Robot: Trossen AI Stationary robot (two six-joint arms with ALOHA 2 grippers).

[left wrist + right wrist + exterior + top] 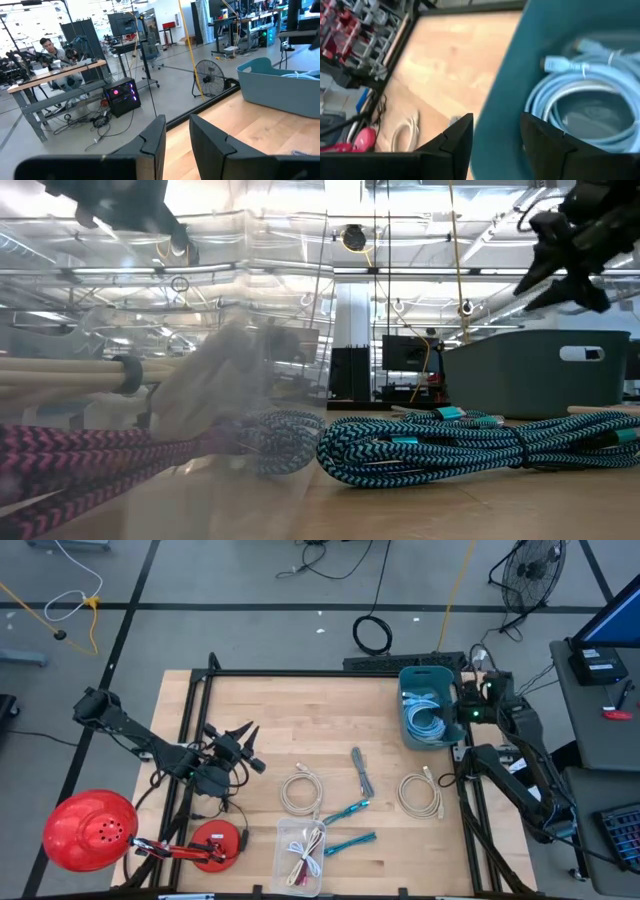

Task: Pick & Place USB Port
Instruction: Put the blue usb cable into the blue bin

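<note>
Above the bin rim at the worktop's far right, the right end effector hovers with fingers apart, empty. One cable lies coiled on the worktop just toward the near edge, nearest this arm. Left end effector, parted and empty, waits far left.

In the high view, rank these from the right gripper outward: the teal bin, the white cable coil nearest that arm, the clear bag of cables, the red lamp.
Measured from the right gripper, at the bin's right wall:
1. Teal bin, right beside it, far right of the table.
2. White cable coil, nearer the front, right side.
3. Clear bag of cables, front centre.
4. Red lamp, front left corner.
</note>
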